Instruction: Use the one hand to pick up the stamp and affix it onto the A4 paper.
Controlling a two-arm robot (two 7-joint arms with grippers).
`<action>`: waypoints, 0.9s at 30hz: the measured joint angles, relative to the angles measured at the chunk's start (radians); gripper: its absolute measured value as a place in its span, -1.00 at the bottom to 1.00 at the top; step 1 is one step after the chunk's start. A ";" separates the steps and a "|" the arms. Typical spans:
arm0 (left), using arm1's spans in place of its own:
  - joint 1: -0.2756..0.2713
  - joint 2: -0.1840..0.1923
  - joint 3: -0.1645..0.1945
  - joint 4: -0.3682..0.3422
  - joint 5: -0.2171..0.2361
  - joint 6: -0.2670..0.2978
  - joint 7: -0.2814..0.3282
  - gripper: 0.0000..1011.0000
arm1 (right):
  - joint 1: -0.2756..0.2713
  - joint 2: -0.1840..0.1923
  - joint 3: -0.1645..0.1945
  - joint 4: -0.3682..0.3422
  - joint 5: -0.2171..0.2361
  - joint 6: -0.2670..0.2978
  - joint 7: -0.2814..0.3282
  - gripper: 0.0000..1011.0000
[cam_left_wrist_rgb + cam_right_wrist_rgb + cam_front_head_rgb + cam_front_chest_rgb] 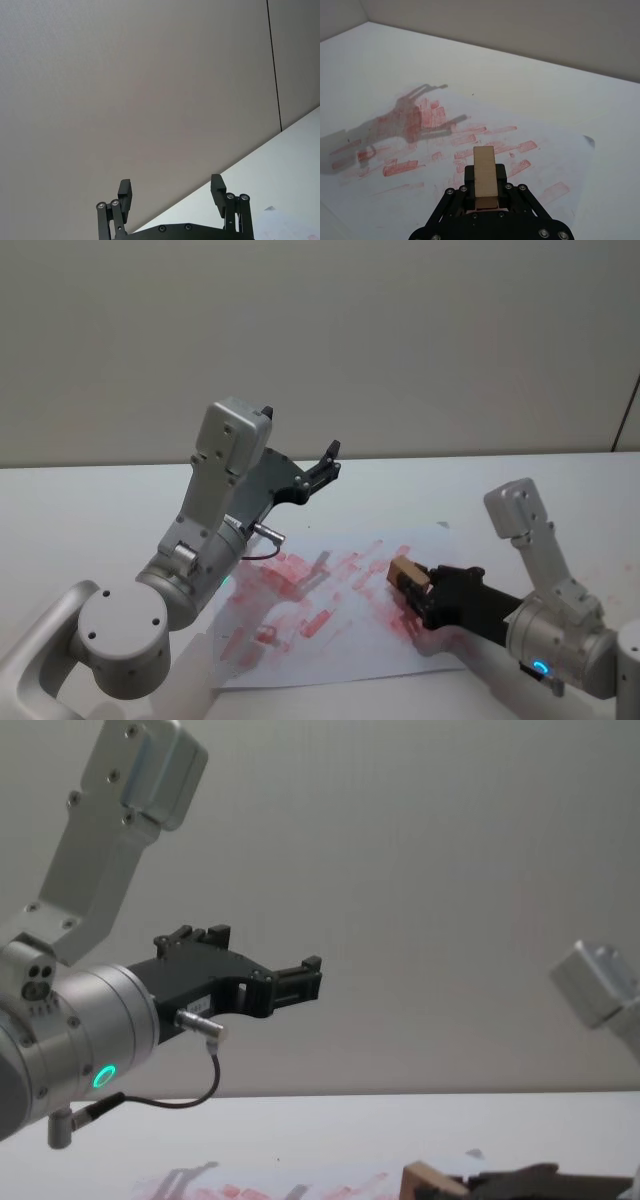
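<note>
The right gripper [424, 582] has its fingers clamped on the wooden stamp [484, 172], over the right side of the red-blotched paper [340, 640] on the counter [100, 510]. The left gripper [171, 192] hangs raised, fingers spread apart.

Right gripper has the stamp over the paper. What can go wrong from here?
1. The right gripper holds the stamp by its rear end, angled low over the A4 paper: it may land on an edge and smear.
2. The sheet looks loose and crowded with red prints: it may slide, or marks overlap.
The left gripper is parked high, open.
</note>
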 joint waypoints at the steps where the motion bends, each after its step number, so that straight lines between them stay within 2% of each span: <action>1: 0.000 0.000 0.000 0.000 0.000 0.000 0.000 0.98 | 0.005 -0.003 -0.003 0.010 -0.007 0.006 0.004 -0.57; 9: 0.000 0.000 0.000 0.000 0.000 0.000 0.000 0.98 | 0.026 -0.016 -0.018 0.053 -0.033 0.026 0.018 -0.57; 18: 0.000 0.000 0.000 0.000 0.000 0.000 0.000 0.98 | 0.038 -0.024 -0.025 0.073 -0.041 0.027 0.021 -0.57; 27: 0.000 0.000 0.000 0.000 0.000 0.000 0.000 0.98 | 0.039 -0.026 -0.029 0.076 -0.036 0.001 0.003 -0.57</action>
